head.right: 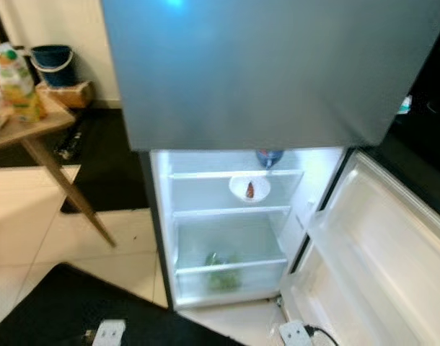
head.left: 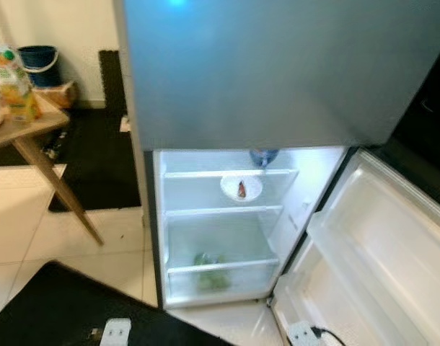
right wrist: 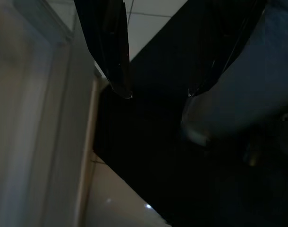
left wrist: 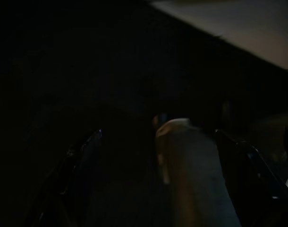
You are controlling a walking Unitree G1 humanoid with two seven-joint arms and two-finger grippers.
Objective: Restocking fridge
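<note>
Juice carton (head.left: 15, 85), label unreadable; open fridge (head.left: 227, 223)

No lettering is legible anywhere (the juice carton (head.left: 15, 84) is blurred).

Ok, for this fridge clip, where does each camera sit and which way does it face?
Left eye: on the head, looking down into the open fridge with a small bowl on a shelf.
Right eye: beside it, same fridge, bowl and wooden table.
Left wrist: on the left arm, very dark; left gripper fingers spread.
Right wrist: on the right arm, facing floor tiles and a black mat; right gripper fingers apart.
</note>
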